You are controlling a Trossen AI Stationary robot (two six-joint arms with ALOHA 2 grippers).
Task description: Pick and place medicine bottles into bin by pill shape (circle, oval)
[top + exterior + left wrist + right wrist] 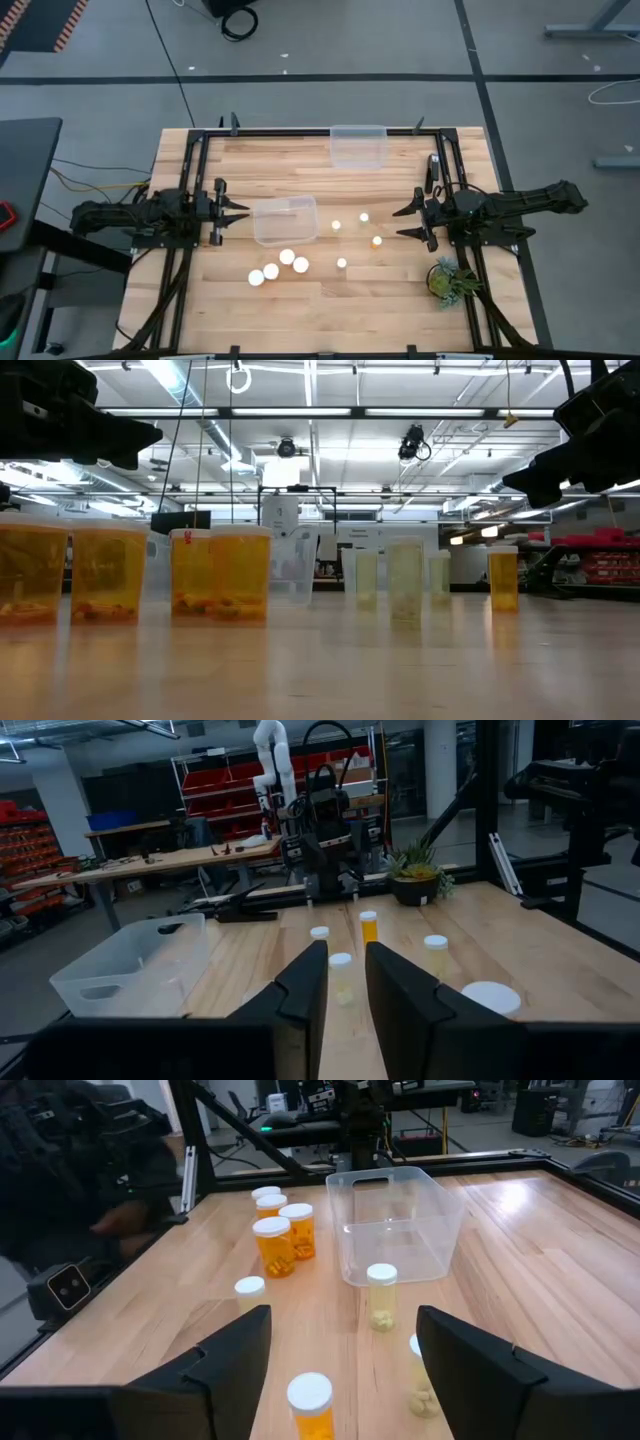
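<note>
Ahead of my nearly closed, empty left gripper (346,982) stand bottles (341,978); overhead and my right wrist view show my right gripper (408,222) part open.

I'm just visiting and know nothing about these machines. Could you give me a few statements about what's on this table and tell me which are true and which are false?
1. Two clear plastic bins sit on the wooden table. True: one clear bin near the middle, another clear bin at the far edge.
2. The left pincer holds a bottle. False: it is nearly shut and holds nothing.
3. The right pincer is open. True.
4. All the white-capped orange medicine bottles lie inside a bin. False: they stand on the bare table.
5. A small green potted plant stands near the right arm. True.
</note>
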